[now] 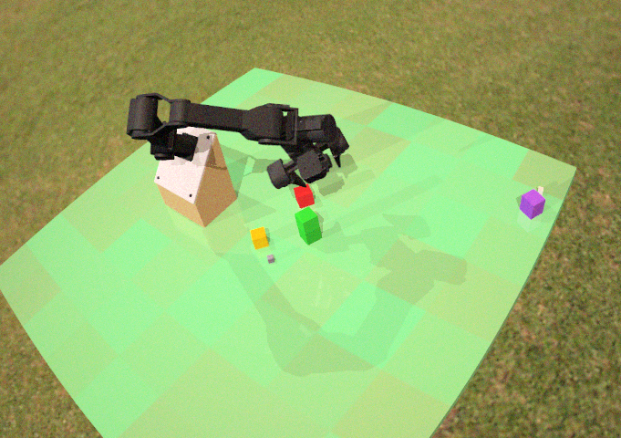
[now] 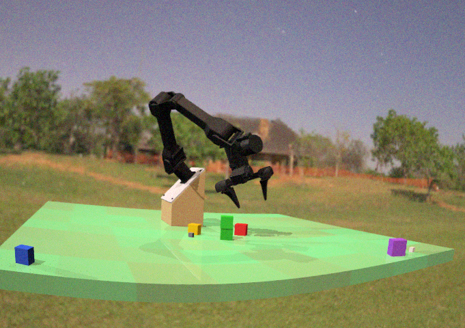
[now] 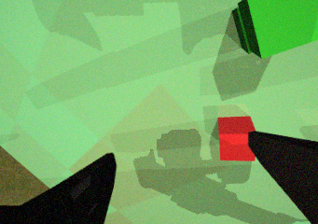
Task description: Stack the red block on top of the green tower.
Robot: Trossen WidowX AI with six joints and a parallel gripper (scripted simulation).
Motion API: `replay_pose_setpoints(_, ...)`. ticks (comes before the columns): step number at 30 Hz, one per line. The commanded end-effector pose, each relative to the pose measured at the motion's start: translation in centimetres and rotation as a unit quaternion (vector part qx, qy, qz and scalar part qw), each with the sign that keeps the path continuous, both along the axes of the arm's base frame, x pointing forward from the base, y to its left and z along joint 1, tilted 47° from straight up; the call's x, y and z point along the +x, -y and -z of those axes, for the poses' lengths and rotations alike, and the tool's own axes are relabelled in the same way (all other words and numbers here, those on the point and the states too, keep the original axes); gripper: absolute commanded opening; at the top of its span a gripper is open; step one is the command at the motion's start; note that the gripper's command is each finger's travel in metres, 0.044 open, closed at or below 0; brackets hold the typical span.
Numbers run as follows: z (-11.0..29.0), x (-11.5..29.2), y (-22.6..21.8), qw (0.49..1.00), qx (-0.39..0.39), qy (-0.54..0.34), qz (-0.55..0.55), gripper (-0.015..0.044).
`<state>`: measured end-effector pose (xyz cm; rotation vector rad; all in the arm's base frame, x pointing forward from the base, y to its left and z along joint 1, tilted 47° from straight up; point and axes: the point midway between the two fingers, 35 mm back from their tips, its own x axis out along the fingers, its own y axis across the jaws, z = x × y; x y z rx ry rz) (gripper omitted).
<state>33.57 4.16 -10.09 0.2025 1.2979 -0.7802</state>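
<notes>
The red block lies on the green mat, close beside the green tower but apart from it. The tower stands upright, two blocks high. My gripper is open and empty. It hangs well above the mat, over the red block. In the wrist view the red block shows just at the tip of the right finger, and the tower is at the top right.
A yellow block and a tiny grey cube lie left of the tower. The arm's wooden base stands behind them. A purple block sits far right, a blue block far left.
</notes>
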Motion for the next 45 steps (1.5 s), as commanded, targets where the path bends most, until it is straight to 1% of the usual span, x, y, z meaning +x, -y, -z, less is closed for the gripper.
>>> replay_pose_setpoints(1, 1.1, -3.0, -0.4, 0.997, -0.066, -0.030, 0.012, 0.0440)
replay_pose_setpoints(6, 1.4, -6.3, -0.7, 0.985, -0.164, -0.042, 0.011, 0.0440)
replay_pose_setpoints(9, 1.4, -7.1, -0.8, 0.980, -0.192, -0.041, 0.007, 0.0440)
replay_pose_setpoints(16, 1.6, -7.1, -0.6, 0.980, -0.192, -0.041, 0.007, 0.0440)
replay_pose_setpoints(23, 5.0, -7.3, 3.0, 0.980, -0.194, -0.041, 0.007, 0.0440)
replay_pose_setpoints(45, 6.9, -7.4, 4.8, 0.980, -0.194, -0.041, 0.007, 0.0440)
